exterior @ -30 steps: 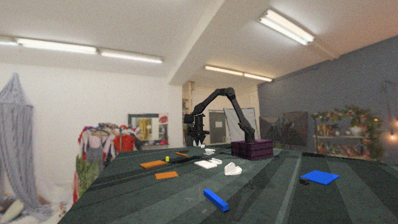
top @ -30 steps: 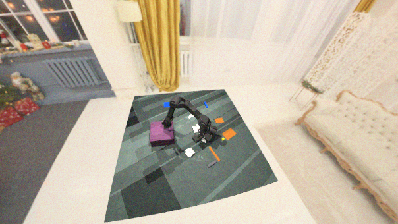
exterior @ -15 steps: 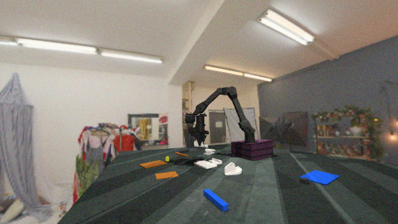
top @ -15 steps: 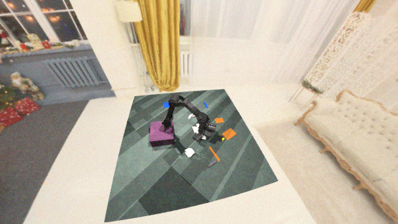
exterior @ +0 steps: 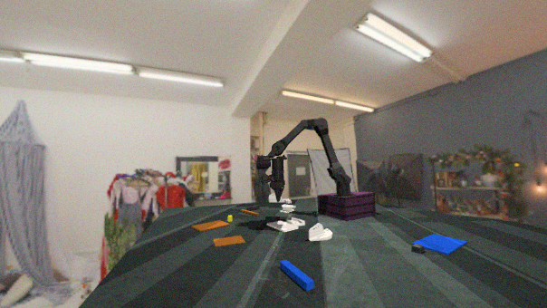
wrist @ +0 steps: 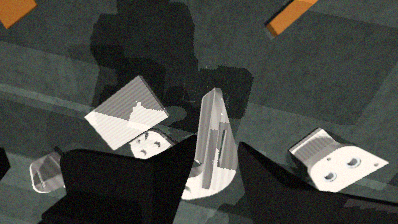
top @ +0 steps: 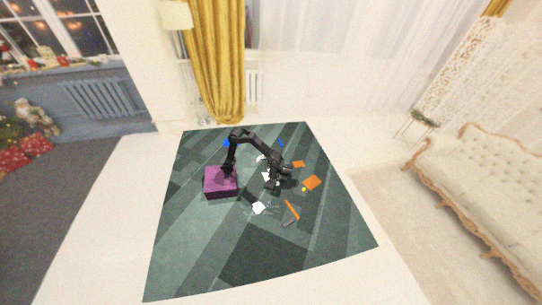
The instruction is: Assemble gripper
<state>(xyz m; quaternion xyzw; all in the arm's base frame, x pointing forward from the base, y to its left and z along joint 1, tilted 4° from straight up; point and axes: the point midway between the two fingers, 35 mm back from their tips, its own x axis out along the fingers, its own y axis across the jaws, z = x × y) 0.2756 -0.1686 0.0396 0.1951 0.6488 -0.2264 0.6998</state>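
My gripper [wrist: 217,143] [exterior: 279,199] is shut on a white jaw [wrist: 215,150], a tall wedge with a rounded foot, held above the floor mat. The other jaw [exterior: 319,233] [top: 261,158] lies apart; in the wrist view it is partly hidden at lower left. A white part with a square ridged plate [wrist: 127,117] [exterior: 282,226] and a small rounded end lies left of the held jaw in the wrist view; it looks like the base, its pins unclear. A white part with two large round holes [wrist: 342,162] [top: 258,207], apparently the housing plate, lies to the right, partly behind a finger.
The arm stands on a purple block [top: 221,182] [exterior: 347,206]. Orange plates [top: 311,182] [exterior: 229,241], an orange bar [top: 292,209] [wrist: 292,16], a yellow piece [top: 303,189] [exterior: 230,218], a grey bar [top: 288,223], a blue bar [exterior: 296,274] and a blue plate [exterior: 439,244] lie around.
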